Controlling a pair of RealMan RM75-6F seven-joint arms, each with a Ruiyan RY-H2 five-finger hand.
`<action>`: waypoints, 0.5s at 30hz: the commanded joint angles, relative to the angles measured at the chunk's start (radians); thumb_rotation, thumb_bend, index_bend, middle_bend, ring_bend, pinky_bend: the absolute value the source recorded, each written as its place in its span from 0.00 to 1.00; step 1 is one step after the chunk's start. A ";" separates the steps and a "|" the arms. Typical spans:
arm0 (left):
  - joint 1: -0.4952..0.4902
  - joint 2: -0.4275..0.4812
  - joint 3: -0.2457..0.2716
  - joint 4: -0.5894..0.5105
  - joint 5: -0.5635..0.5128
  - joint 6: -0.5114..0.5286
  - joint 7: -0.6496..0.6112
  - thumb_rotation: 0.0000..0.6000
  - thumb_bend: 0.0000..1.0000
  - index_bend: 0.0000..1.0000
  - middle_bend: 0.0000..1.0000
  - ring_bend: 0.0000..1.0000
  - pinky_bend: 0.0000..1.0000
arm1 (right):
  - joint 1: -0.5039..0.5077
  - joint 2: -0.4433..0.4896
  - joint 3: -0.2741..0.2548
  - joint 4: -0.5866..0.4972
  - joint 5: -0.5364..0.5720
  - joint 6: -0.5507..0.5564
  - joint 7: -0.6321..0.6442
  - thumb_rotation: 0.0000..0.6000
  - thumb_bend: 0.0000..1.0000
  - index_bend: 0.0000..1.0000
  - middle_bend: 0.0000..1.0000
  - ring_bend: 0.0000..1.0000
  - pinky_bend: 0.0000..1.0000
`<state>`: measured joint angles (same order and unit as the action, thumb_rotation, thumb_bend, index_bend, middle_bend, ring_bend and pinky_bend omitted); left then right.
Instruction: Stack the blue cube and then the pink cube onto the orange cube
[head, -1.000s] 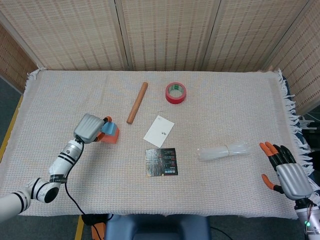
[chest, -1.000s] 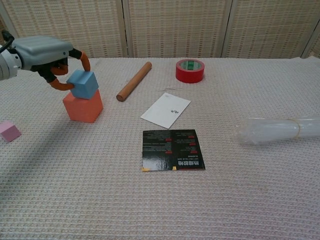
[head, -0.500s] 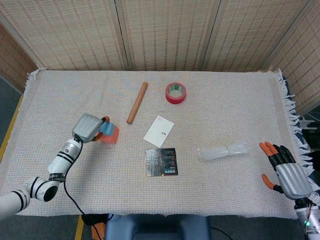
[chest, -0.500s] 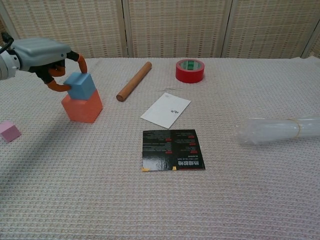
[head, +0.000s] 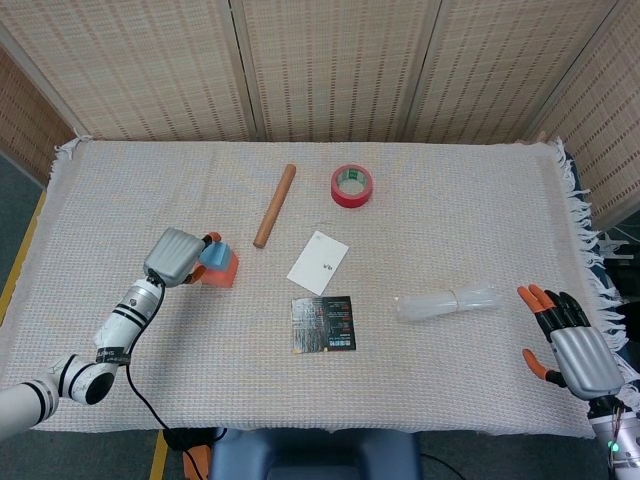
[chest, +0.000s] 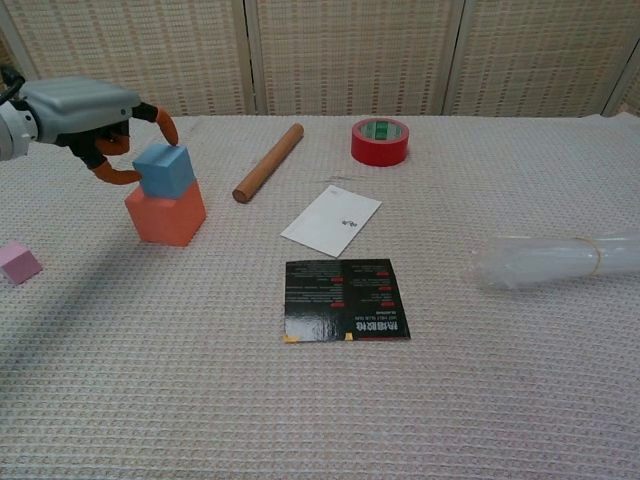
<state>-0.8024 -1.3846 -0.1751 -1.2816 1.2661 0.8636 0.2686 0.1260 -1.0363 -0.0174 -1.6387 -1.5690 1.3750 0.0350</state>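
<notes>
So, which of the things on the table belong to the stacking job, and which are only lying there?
Belong to the job:
blue cube, sitting on the orange cube
orange cube
pink cube, alone on the cloth near the left edge
left hand, beside the blue cube

Only lying there:
wooden rod
red tape roll
white card
black leaflet
clear plastic roll

Blue cube (chest: 164, 170) sits atop orange cube (chest: 166, 213); pink cube (chest: 18, 262) lies apart.

bright, even light; soft shadows; sharp focus.
</notes>
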 joint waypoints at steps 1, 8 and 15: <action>-0.001 0.001 0.002 -0.001 0.001 0.001 -0.003 1.00 0.33 0.23 1.00 1.00 1.00 | 0.000 0.000 0.000 -0.001 0.001 0.000 -0.001 1.00 0.29 0.00 0.00 0.00 0.00; 0.013 0.021 0.008 -0.035 0.015 0.042 -0.013 1.00 0.33 0.19 1.00 1.00 1.00 | 0.000 0.002 0.000 -0.002 0.001 -0.002 -0.001 1.00 0.29 0.00 0.00 0.00 0.00; 0.152 0.126 0.085 -0.195 0.102 0.206 -0.107 1.00 0.33 0.17 1.00 1.00 1.00 | -0.001 0.010 -0.006 -0.008 -0.019 0.006 0.013 1.00 0.29 0.00 0.00 0.00 0.00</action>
<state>-0.7084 -1.3036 -0.1305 -1.4216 1.3292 1.0130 0.2107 0.1253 -1.0276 -0.0217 -1.6462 -1.5857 1.3796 0.0462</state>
